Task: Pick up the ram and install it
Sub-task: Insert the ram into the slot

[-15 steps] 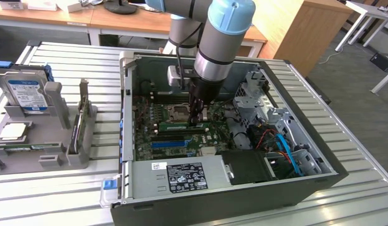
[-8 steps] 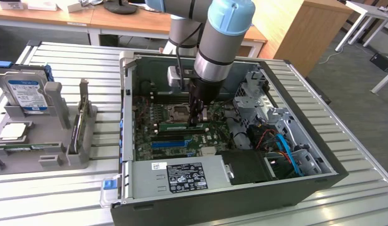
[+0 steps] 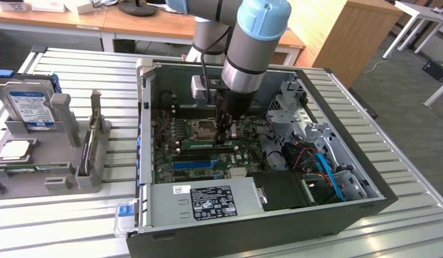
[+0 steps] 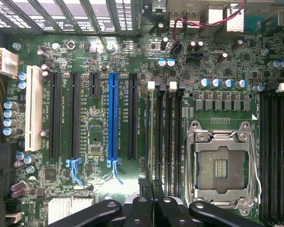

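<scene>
An open computer case lies on the slatted table, and my arm reaches down into it. The ram is a thin green stick lying along a black memory slot beside the CPU socket. My gripper stands straight down at the stick's end towards the exterior view's right and is shut on it. In the wrist view the black fingertips of my gripper meet over the leftmost memory slot. The ram appears there edge-on as a thin line. I cannot tell whether it is fully seated.
More black memory slots and a long blue slot lie alongside. A power supply and a drive cage with cables crowd the case. On the exterior view's left, a grey holder carries a hard drive and an upright card.
</scene>
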Robot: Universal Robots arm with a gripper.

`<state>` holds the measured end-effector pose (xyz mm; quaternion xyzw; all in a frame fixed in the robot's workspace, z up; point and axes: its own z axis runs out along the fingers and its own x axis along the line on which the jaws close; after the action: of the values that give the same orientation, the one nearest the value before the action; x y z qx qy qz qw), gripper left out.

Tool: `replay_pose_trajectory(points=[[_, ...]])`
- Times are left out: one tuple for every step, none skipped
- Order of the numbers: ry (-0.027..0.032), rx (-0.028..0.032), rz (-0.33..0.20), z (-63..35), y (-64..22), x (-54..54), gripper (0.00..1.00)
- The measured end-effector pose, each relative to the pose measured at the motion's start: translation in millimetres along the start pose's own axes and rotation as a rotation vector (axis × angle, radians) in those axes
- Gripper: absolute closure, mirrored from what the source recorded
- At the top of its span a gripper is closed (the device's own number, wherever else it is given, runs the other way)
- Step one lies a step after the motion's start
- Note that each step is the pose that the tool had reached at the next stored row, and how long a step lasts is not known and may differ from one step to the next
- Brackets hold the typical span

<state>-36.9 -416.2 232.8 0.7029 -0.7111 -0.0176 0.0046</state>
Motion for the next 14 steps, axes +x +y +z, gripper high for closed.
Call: replay_pose_trajectory(points=[[0.0000, 0.0000, 0.003, 0.0, 0.0, 0.0, 0.88], [-0.0002, 0.0001, 0.005, 0.0, 0.1, 0.0, 0.88], [-0.0003, 0.0001, 0.009, 0.0, 0.1, -0.1, 0.88], [-0.0004, 0.0002, 0.014, 0.0, 0.1, -0.1, 0.88], [-0.0005, 0.0003, 0.017, 0.0, 0.1, -0.1, 0.88], [-0.0005, 0.0003, 0.018, 0.0, 0.1, -0.1, 0.88], [-0.0005, 0.0002, 0.018, 0.0, 0.1, -0.1, 0.88], [-0.0006, 0.0003, 0.018, 0.0, 0.1, -0.1, 0.88], [-0.0005, 0.0003, 0.018, 0.0, 0.1, -0.1, 0.88], [-0.0004, 0.0003, 0.018, 0.0, 0.1, -0.1, 0.88], [-0.0005, 0.0003, 0.018, 0.0, 0.1, -0.1, 0.88], [-0.0005, 0.0003, 0.017, 0.0, 0.1, -0.1, 0.88], [-0.0004, 0.0002, 0.015, 0.0, 0.1, -0.1, 0.88], [-0.0003, 0.0002, 0.013, 0.0, 0.1, -0.1, 0.88]])
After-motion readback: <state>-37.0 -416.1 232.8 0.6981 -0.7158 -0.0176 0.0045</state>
